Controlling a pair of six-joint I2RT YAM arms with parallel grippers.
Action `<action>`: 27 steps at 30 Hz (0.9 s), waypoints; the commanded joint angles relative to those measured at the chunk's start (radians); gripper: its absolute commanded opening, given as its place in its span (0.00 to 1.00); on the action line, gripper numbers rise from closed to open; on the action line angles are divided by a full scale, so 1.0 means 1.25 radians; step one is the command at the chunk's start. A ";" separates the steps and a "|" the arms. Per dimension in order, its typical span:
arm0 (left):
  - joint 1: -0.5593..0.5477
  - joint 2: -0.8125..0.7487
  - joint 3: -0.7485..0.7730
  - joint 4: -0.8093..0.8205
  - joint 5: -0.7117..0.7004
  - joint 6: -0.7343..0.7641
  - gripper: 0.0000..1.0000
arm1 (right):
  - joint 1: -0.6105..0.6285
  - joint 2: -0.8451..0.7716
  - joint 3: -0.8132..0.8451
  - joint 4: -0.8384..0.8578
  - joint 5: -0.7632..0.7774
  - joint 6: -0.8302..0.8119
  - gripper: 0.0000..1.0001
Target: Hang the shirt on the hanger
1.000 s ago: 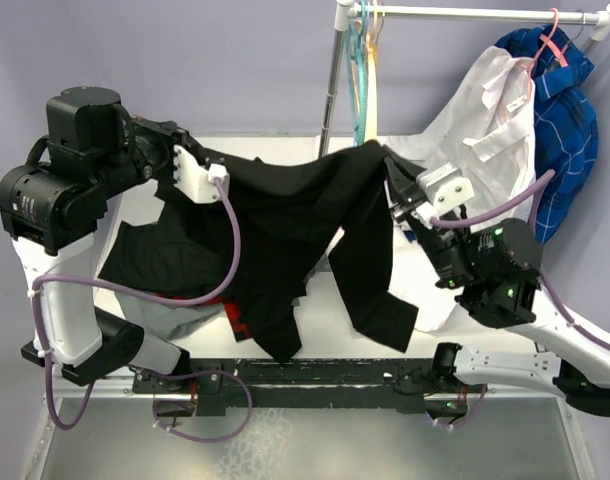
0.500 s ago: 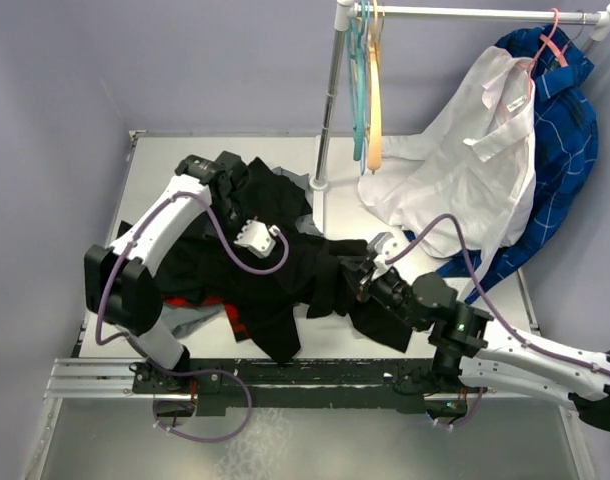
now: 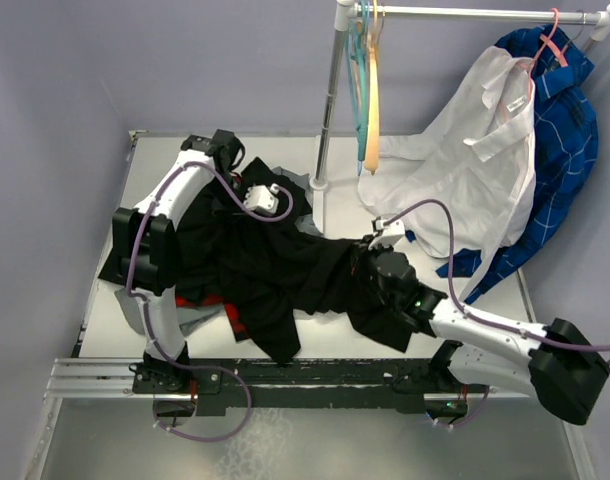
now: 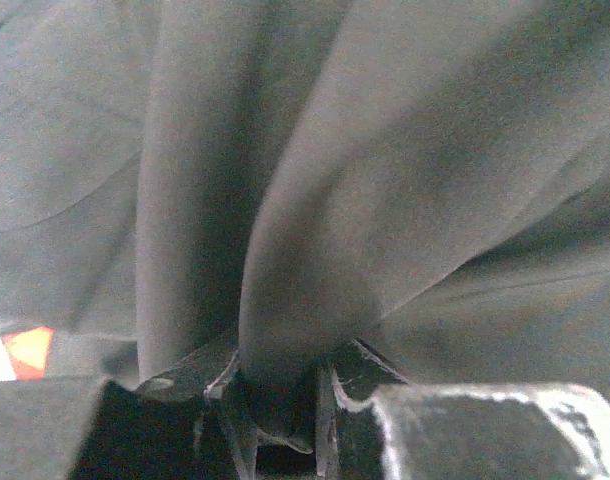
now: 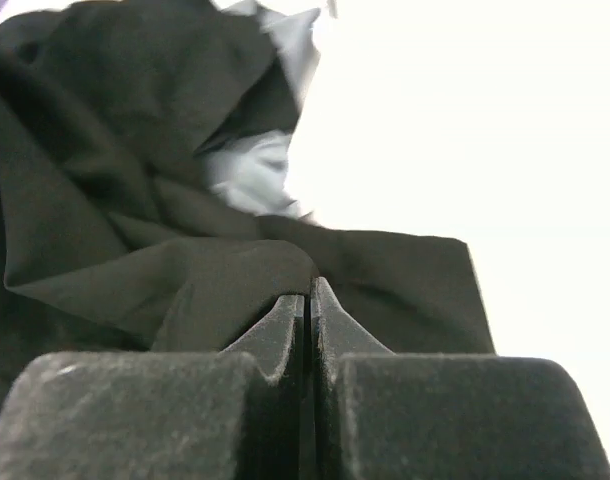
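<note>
Pinching folds of the large black thin-fabric shirt (image 3: 285, 270), the right gripper was clamped shut, with the left gripper (image 4: 275, 405) opening on the fabric; it lay heaped on the white table (image 3: 275, 148).

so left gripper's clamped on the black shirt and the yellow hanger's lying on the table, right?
Not quite. The left gripper is opening on the shirt, and the hanger is not lying on the table. It hangs from the rail at the back, as the top external view shows.
</note>
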 commanded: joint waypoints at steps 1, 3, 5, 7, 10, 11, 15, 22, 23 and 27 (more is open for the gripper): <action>0.018 0.019 0.077 0.019 0.016 -0.038 0.33 | -0.079 0.068 0.071 0.064 0.041 0.061 0.00; 0.022 0.021 0.095 0.014 0.011 -0.051 0.54 | -0.112 0.093 0.092 0.072 0.021 0.040 0.00; 0.025 0.013 0.115 -0.004 0.016 -0.071 0.97 | -0.146 0.118 0.111 0.084 -0.012 0.020 0.00; 0.027 -0.009 0.135 -0.023 0.041 -0.091 0.99 | -0.176 0.149 0.129 0.087 -0.051 0.008 0.00; 0.030 -0.089 0.135 -0.061 0.118 -0.065 0.99 | -0.197 0.188 0.144 0.103 -0.075 -0.007 0.00; 0.032 -0.123 0.119 -0.085 0.148 -0.024 0.99 | -0.202 0.199 0.145 0.108 -0.079 -0.007 0.00; 0.031 -0.260 -0.019 -0.106 0.199 0.123 0.99 | -0.216 0.231 0.143 0.131 -0.104 0.001 0.00; 0.025 -0.253 -0.078 -0.155 0.157 0.087 0.99 | -0.224 0.257 0.134 0.148 -0.132 0.015 0.00; 0.021 -0.257 -0.097 -0.144 0.148 0.080 0.99 | -0.224 0.258 0.134 0.147 -0.131 0.012 0.00; -0.005 -0.281 -0.187 -0.081 0.095 0.065 0.99 | -0.225 0.255 0.135 0.147 -0.132 0.010 0.00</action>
